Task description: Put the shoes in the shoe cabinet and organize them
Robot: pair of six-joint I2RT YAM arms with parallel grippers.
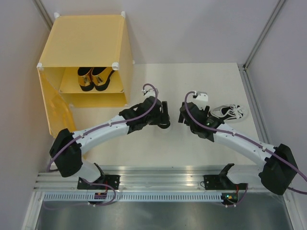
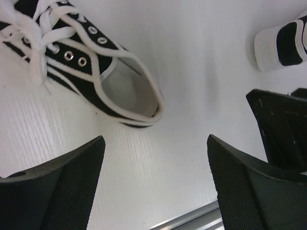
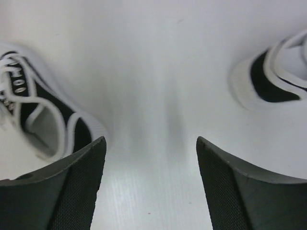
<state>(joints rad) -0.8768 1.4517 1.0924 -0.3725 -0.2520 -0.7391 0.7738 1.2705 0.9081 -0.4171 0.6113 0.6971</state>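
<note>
Left jaws and right jaws both gape empty, crowding one sneaker (image 2: 88, 62) on the counter (image 2: 201, 62); simultaneous reaches risk collision.

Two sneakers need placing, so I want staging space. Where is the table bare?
Bare: the far table between the cabinet and the right sneaker, and the near stretch between the arms and the rail. Crowded: the centre, where the left gripper and right gripper, both open, hang by a second sneaker.
</note>
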